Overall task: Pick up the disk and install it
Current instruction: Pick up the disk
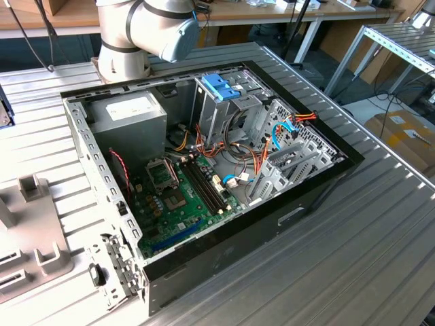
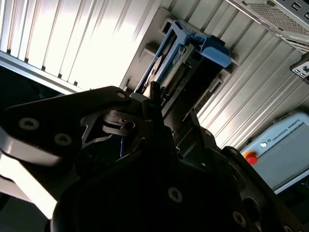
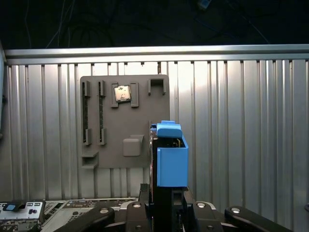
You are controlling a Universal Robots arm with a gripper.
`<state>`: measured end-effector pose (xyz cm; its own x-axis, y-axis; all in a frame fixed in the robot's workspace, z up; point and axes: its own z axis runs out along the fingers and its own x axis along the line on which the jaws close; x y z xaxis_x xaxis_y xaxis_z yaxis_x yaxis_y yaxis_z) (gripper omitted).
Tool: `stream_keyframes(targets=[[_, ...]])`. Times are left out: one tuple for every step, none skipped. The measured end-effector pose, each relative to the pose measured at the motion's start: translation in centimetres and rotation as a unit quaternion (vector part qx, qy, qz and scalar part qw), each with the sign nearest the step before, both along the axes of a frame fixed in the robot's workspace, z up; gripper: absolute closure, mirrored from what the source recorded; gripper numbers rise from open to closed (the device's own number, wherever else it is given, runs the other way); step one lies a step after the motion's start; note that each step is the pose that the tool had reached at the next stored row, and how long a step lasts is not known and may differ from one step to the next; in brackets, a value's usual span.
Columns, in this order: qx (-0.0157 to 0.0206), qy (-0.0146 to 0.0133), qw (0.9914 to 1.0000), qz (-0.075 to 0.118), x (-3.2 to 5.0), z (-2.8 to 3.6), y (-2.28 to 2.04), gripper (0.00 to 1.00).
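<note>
Gripper: the black two-finger gripper (image 3: 169,195) is closed narrow on the disk, a finger pressed to each flat face, as seen in both wrist views.
Disk: the flat silver-grey hard drive with a light-blue plastic frame (image 3: 171,159) stands on edge between those fingers, held in the air well above a grey plastic fixture plate (image 3: 111,145).
First wrist view: seen from above, the plate's slots and a small square silver chip (image 3: 122,93) seated in one of them, well apart from the disk.
Second wrist view: seen from the side, the disk (image 2: 181,63) running away from the gripper (image 2: 171,104), with a pale grey control box with a red button (image 2: 285,154) nearby.
Exterior view: the open black computer case (image 1: 224,251) lies on the ribbed aluminium table (image 1: 340,258). Inside are a green motherboard (image 1: 183,197), a grey power-supply box (image 1: 129,112) and a tall metal cage with a blue plastic top (image 1: 221,88).
Arm: the grey robot arm (image 1: 149,27) rises at the far side of the case.
Exterior view's left: a grey fixture (image 1: 30,231) lies beside the case.
</note>
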<state>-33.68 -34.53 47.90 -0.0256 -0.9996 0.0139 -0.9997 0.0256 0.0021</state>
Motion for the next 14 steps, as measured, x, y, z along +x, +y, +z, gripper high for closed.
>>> stream_keyframes(targets=[[0.0000,0.0000,1.00000,0.000,0.00,0.00,0.00,0.65],[0.0000,0.0000,1.00000,0.000,0.00,0.00,0.00,0.65],[0.0000,0.0000,1.00000,0.000,0.00,0.00,0.00,0.65],[0.0000,0.0000,1.00000,0.000,0.00,0.00,0.00,0.65],[0.0000,0.0000,1.00000,0.000,0.00,0.00,0.00,0.65],[0.0000,0.0000,1.00000,0.000,0.00,0.00,0.00,0.65],[0.0000,0.0000,1.00000,0.000,0.04,0.00,0.00,0.65],[0.0000,0.0000,1.00000,0.000,0.09,0.00,0.00,0.65],[0.0000,0.0000,1.00000,0.000,0.16,0.00,0.00,0.65],[0.0000,0.0000,1.00000,0.000,0.38,0.00,0.00,0.65],[0.0000,0.0000,1.00000,0.000,0.50,0.00,0.00,0.65],[0.0000,0.0000,1.00000,0.000,0.61,0.00,0.00,0.65],[0.0000,0.0000,1.00000,0.000,0.74,0.00,0.00,0.65],[0.0000,0.0000,1.00000,0.000,0.82,0.00,0.00,0.65]])
